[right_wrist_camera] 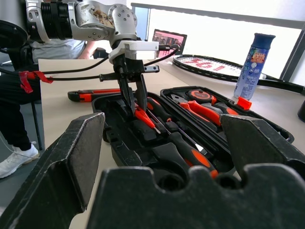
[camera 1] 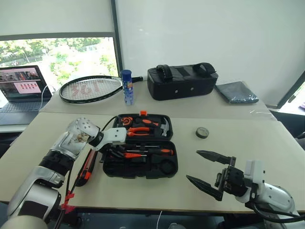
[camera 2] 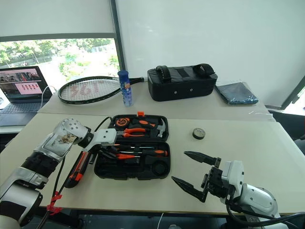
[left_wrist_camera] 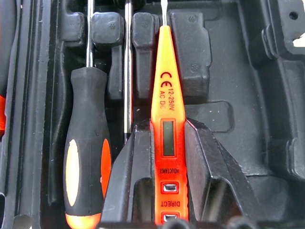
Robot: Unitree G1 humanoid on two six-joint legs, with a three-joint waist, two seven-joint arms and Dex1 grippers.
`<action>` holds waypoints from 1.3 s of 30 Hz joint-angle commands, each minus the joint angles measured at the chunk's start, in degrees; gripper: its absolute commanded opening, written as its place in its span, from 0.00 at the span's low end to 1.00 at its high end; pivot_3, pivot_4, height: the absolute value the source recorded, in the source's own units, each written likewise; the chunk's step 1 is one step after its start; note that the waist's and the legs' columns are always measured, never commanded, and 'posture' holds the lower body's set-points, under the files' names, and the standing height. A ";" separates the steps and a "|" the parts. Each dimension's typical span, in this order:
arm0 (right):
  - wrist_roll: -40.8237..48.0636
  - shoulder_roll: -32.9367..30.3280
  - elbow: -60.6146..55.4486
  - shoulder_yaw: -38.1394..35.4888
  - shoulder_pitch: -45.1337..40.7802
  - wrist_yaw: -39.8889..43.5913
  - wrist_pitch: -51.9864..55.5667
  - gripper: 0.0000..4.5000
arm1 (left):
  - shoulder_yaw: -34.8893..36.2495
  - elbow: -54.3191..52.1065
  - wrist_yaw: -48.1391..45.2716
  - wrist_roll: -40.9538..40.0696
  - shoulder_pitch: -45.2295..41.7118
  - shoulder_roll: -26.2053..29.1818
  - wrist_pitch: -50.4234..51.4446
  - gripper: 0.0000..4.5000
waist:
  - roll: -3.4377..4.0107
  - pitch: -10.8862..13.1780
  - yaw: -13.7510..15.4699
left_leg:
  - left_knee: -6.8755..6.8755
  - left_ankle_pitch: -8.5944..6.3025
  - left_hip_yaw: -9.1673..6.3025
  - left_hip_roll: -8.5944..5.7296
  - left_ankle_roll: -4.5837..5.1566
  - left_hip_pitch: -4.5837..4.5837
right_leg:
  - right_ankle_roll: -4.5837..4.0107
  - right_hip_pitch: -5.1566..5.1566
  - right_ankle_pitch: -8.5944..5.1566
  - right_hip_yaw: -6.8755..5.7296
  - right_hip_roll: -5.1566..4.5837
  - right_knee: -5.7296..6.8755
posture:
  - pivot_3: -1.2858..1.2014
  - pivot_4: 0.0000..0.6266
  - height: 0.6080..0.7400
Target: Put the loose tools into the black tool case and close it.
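Far left of the frame: utility knife [camera 1: 85,169], orange and black, lying loose on the table [camera 1: 267,157] just beside the case's left edge. Left of centre: left gripper [camera 1: 113,151], lowered into the near half of the black tool case [camera 1: 139,145], its fingers closed narrow on the tester screwdriver [left_wrist_camera: 164,109] — the wrist view shows the all-orange tool held over the moulded slots, an orange-and-black screwdriver [left_wrist_camera: 86,143] already seated alongside. Centre: the case lies open, lid half toward the top of the frame holding pliers [camera 1: 139,130] and hammer [camera 1: 164,127]. Right of centre: small black tape roll [camera 1: 202,132], alone on the table, well apart from the case. Lower right: right gripper [camera 1: 209,171], jaws spread wide, empty, hovering above the table. Step in hand, by judgement: seating the tester in its slot. Next move likely calls for pressing it home and letting go — then knife and tape roll remain, and the lid to shut.
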 commanded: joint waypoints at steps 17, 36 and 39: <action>-0.40 0.43 0.00 0.76 -1.10 0.72 -1.34 1.00 | 4.66 -5.36 -1.15 -3.83 -1.26 -1.02 3.29 0.10 | 0.01 -0.01 0.12 | 0.15 0.01 -0.02 0.01 0.02 -0.09 | 0.03 -0.02 0.02 -0.03 0.00 0.05 | 0.52 0.24 1.00; -0.58 0.66 1.04 0.85 -2.05 1.64 -0.94 1.00 | 2.17 -4.09 1.49 -0.27 2.12 -0.31 1.92 0.10 | 0.02 -0.01 0.18 | 0.47 -0.05 -0.03 0.01 0.12 -0.20 | 0.09 -0.01 0.06 -0.04 -0.01 0.07 | 0.52 0.24 1.00; -0.50 0.61 0.83 0.83 -2.02 1.59 -0.84 1.00 | 1.61 -3.81 2.22 0.86 2.15 -0.77 2.90 0.10 | 0.02 -0.01 0.09 | 0.46 -0.05 -0.03 0.01 0.13 -0.20 | 0.09 -0.01 0.06 -0.03 0.00 0.07 | 0.52 0.24 1.00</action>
